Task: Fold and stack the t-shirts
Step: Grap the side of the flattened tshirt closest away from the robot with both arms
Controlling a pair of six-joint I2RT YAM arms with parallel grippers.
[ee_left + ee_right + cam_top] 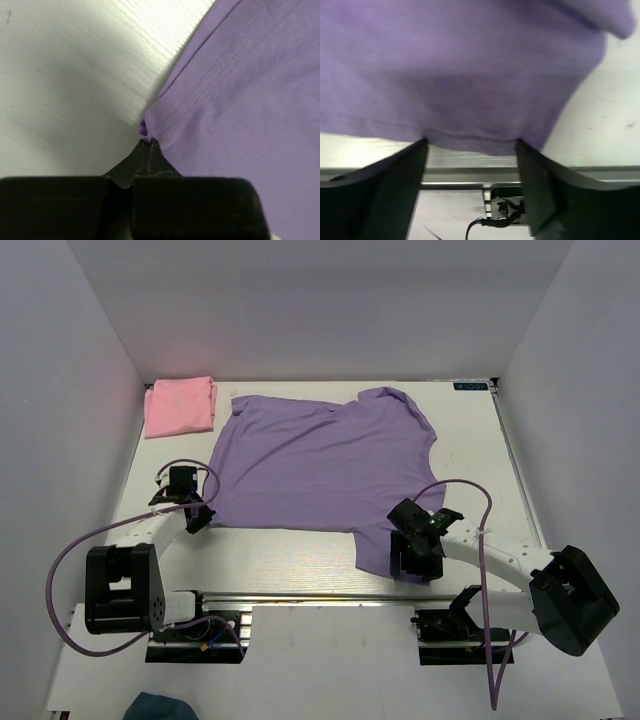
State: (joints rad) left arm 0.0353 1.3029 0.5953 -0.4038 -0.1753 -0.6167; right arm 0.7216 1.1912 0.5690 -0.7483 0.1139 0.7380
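Observation:
The lavender-purple t-shirt (320, 465) lies spread flat in the middle of the table. Its near right part reaches towards the front edge. The light pink t-shirt (180, 406) lies folded at the back left. My left gripper (196, 512) is shut on the purple shirt's near left corner, and a small fold of hem (144, 130) is pinched at its tips (148, 144). My right gripper (405, 558) is open at the shirt's near right edge. The purple cloth (465, 75) lies just ahead of and between its spread fingertips (470, 146).
A metal rail (330, 597) runs along the table's near edge between the arm bases and shows in the right wrist view (470, 175). White walls close in the table on three sides. A small dark label (470, 386) sits at the back right.

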